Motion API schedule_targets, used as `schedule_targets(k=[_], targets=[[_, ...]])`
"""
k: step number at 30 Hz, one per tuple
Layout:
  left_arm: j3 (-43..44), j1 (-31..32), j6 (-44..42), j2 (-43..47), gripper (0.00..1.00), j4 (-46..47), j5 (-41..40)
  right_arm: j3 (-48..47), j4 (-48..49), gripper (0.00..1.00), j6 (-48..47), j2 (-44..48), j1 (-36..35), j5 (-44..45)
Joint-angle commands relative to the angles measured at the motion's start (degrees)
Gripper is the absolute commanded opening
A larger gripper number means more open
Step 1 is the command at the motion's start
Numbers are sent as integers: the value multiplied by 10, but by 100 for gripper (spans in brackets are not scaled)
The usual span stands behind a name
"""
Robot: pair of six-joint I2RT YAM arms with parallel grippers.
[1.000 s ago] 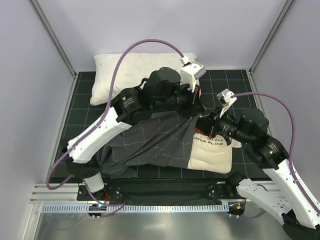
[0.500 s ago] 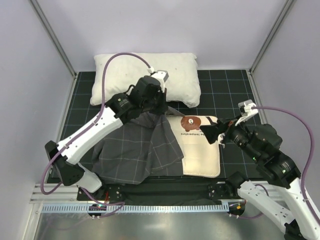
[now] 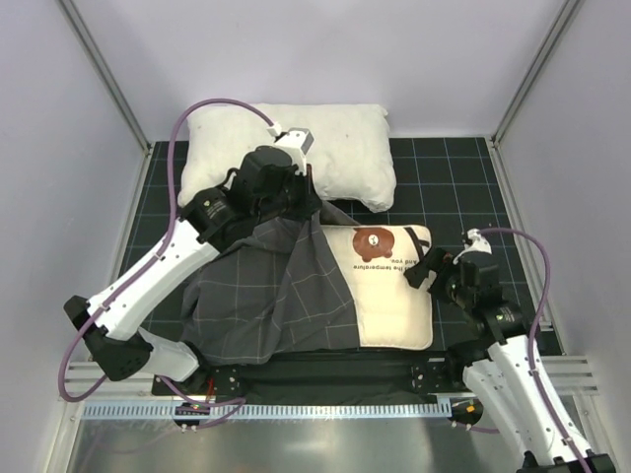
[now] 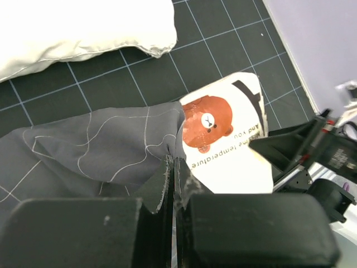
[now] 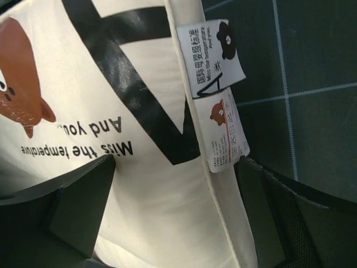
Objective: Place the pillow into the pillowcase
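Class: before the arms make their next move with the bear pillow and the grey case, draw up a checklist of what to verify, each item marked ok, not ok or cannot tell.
1. Left end effector clamped on the edge of the pillowcase: ok.
2. Right end effector open, straddling the tagged edge of the pillow: ok.
3. Pillow fully inside the pillowcase: not ok, the bear-print part is exposed.
4. Covered part inside the opening, not merely underneath: cannot tell.
5. White pillow apart from the bear pillow: ok.

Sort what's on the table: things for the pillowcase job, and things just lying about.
Job: cream bear pillow; grey pillowcase, pinched in the left gripper; right gripper, open at the pillow's edge.
Lying about: plain white pillow at the back.
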State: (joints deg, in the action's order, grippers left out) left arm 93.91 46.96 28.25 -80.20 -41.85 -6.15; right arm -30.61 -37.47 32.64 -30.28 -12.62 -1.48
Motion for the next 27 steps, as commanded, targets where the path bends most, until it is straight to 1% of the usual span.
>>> schedule_targets(k=[1,3,4,6,7,9,10,12,14,15,16,17,21,22,23,27], targets=[[7,-4,-1,14,0,34,8,54,124,100,28,23,37,-131],[11,-4,-1,13,0,31,15,102,166,100,35,41,39,-150],[11,-4,0,12,0,30,19,116,212,100,43,38,39,-180],[13,-3,5,8,0,30,33,156,267,100,52,11,38,-230],[13,-4,7,5,0,31,40,166,321,96,62,1,39,-277],[16,-4,15,-6,0,32,60,190,400,68,77,-19,37,-321],[18,-3,18,-9,0,33,78,191,408,44,79,-19,34,-343],[23,-1,27,-21,0,41,98,177,404,26,74,-1,20,-338],[36,12,34,-42,0,45,121,158,393,12,74,21,-8,-320],[43,19,35,-50,0,45,121,149,393,9,74,37,-20,-315],[64,35,34,-68,0,45,121,138,390,5,74,41,-29,-311],[76,44,35,-77,0,45,120,113,385,4,73,43,-51,-298],[170,80,37,-126,0,24,123,36,351,4,64,29,-98,-260],[193,93,37,-135,0,3,121,21,341,4,60,19,-104,-257],[243,98,37,-151,0,-7,121,-1,342,4,61,15,-114,-255],[334,145,44,-164,0,-35,122,-45,351,4,60,2,-129,-255]])
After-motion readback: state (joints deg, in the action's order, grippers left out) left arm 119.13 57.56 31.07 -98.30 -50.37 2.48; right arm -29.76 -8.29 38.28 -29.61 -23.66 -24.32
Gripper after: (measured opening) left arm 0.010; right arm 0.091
